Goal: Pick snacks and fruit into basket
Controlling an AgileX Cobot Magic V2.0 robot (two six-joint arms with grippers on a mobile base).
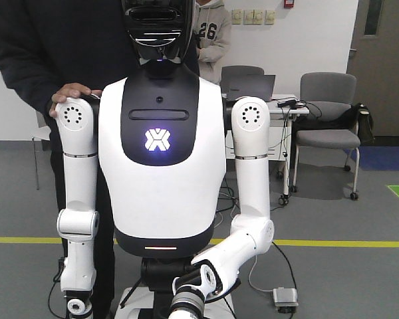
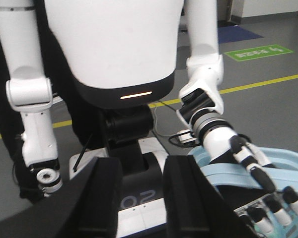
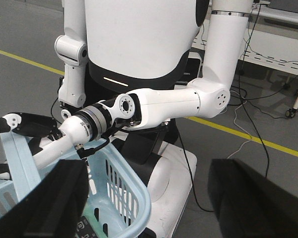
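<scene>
Left gripper (image 2: 144,171): two black fingers stand well apart at the bottom of the left wrist view. Nothing is between them and they touch nothing.
Right gripper (image 3: 146,191): its black fingers are spread wide at the lower corners of the right wrist view. It holds nothing, and the left finger overlaps the basket in the picture.
Basket (image 3: 123,194): pale blue slatted plastic, upright, just in front of both grippers, with a flat band handle (image 3: 16,157) rising at its near left.
Basket contents: at the bottom, through the slats, shows a sliver of a pale-green packet (image 3: 84,227) with dark print. I cannot tell more of it, and the rest of the inside is hidden.
Humanoid's hand (image 2: 258,171): white with black joints, its fingers laid over the handle bands and rim.
Humanoid's arm (image 3: 169,103): white, bent at the elbow, reaching down across to the basket.
Humanoid robot (image 1: 161,166): white torso with a black chest panel and a lit emblem, facing the cameras; its other arm hangs straight down.
Person (image 1: 26,40): in dark clothes behind the robot, one hand (image 1: 70,93) resting on its shoulder.
Floor: grey, crossed by a yellow line (image 1: 332,243).
Background: a grey chair (image 1: 327,113) and a laptop (image 1: 249,86) on a desk.
</scene>
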